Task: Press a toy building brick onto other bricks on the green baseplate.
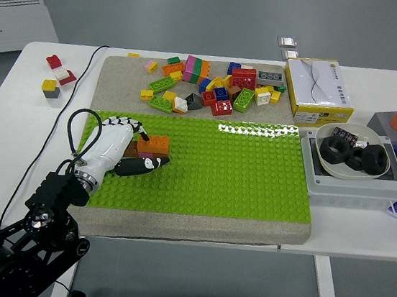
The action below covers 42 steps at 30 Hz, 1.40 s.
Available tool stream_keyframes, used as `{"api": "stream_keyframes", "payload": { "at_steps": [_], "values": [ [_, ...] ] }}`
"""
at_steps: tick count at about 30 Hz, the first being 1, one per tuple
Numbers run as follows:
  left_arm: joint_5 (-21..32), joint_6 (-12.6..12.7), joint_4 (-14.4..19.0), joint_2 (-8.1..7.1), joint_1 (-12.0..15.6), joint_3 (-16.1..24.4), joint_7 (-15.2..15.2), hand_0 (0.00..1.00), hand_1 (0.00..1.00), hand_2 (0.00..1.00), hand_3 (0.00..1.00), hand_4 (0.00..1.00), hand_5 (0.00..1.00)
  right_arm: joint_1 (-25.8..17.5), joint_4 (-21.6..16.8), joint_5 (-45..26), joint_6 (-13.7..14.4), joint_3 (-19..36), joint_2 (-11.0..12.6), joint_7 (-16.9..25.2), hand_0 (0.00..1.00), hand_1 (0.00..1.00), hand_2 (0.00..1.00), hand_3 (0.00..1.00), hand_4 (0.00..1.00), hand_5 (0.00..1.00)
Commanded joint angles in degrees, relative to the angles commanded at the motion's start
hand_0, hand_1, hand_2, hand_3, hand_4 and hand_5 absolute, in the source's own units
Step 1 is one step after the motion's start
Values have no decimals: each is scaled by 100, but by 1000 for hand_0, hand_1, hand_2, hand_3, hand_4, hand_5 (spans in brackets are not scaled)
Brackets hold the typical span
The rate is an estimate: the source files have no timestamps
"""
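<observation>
Head view puts your left hand (115, 149), white-shelled with dark fingertips, at the left end of the bright green studded baseplate (239, 175). It is curled around a small orange toy brick (154, 143), with the thumb (146, 162) low on the near side and the other fingers arching over the top. That orange brick sits on a short stack of darker bricks (142, 154) already standing on the plate; whether it is fully seated you cannot tell from this angle, since the hand hides the joint.

The right hand is out of sight.

The main risk, as I judge it, is pressing off-centre. If the studs are not lined up, the brick may tilt or skid sideways, and the small stack could pop loose from the plate. Your thumb is close to the lower bricks, so a hard squeeze could lever them up. Releasing with a sideways pull could also drag the brick off again.

The heap of loose coloured bricks (206, 88) on the grey mat (121, 74) lies well apart, so it should not interfere.
</observation>
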<state>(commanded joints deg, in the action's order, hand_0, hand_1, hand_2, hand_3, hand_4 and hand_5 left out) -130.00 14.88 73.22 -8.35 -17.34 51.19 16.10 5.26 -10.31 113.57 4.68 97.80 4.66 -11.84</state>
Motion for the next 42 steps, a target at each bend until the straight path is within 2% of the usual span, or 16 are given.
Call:
{"api": "stream_keyframes", "payload": {
  "at_steps": [15,25,42],
  "values": [
    [1,15,-51,11,40,-20,61,933,909,844,615,973,776,7,0,-3,-4,1,-1,4,754,677,742,790,877,998],
    [44,14,-70,47,135,105,41,930,908,841,619,971,773,-4,0,53,-11,28,-8,-3,754,678,743,790,870,998],
    [68,307,-61,-27,98,-119,-186,918,900,838,616,963,742,-6,0,122,-22,103,-18,-11,757,678,743,790,870,998]
  ]
}}
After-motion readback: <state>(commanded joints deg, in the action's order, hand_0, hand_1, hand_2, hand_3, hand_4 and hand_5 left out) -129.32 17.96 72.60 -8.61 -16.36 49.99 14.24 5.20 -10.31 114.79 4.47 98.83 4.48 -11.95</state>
